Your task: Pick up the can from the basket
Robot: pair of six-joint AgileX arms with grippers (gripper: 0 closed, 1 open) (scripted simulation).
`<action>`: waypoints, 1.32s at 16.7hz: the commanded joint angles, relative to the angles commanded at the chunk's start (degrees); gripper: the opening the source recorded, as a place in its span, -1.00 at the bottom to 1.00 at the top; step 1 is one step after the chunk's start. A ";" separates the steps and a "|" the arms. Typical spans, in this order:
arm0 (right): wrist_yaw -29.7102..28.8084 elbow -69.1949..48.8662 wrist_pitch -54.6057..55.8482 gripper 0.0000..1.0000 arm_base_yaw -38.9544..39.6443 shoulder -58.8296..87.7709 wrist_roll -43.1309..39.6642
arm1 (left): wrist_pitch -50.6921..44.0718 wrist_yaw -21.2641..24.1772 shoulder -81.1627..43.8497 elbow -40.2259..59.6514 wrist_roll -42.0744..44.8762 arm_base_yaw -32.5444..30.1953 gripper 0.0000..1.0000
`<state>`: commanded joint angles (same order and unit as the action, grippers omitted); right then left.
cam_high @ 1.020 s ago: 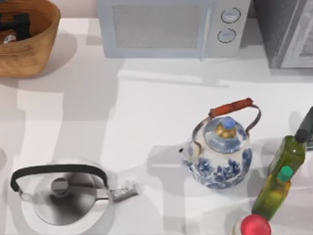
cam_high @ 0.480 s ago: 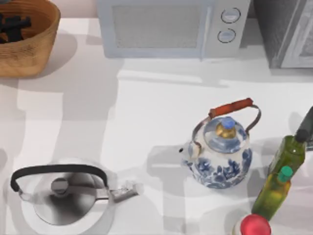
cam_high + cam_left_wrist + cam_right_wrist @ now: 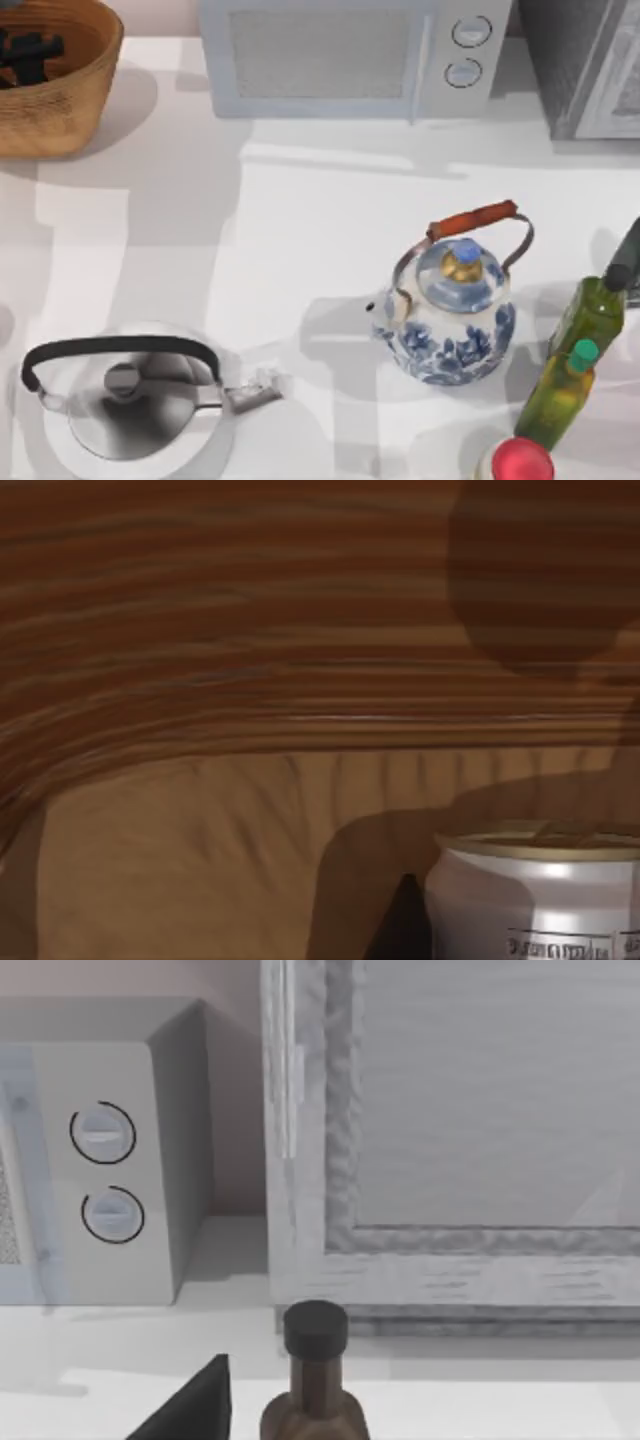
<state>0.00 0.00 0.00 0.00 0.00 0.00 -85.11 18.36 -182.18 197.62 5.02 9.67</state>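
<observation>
Basket (image 3: 60, 100) at the microwave's (image 3: 330, 55) left holds the left gripper (image 3: 28, 52), lowered inside it with its finger opening hidden, while the can (image 3: 540, 900), standing upright on the basket floor, is seen close beside it.

White table (image 3: 300, 230), seen from above. Woven tan basket (image 3: 70, 100) at far-left corner. White microwave (image 3: 350, 55) along back edge, two round dials at its right end. Grey appliance (image 3: 585, 65) at back right, just beside microwave. Steel kettle (image 3: 130, 400) with black handle at near left. Blue-and-white floral kettle (image 3: 450, 320) with orange-wrapped handle right of centre. Two green oil bottles (image 3: 575, 360) near right edge. White container with red top (image 3: 518, 462) at near-right edge.
</observation>
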 joint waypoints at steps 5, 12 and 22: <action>0.00 0.00 0.00 1.00 0.00 0.00 0.00 | 0.50 -0.09 3.93 -2.72 -0.13 -0.39 -1.00; 0.00 0.00 0.00 1.00 0.00 0.00 0.00 | 10.04 -2.50 26.00 -27.67 -1.42 -1.19 -1.00; 0.00 0.00 0.00 1.00 0.00 0.00 0.00 | 38.82 -7.76 85.70 -90.85 -2.23 -4.63 -1.00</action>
<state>0.00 0.00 0.00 0.00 0.00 0.00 -46.30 10.60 -96.48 106.76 2.79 5.04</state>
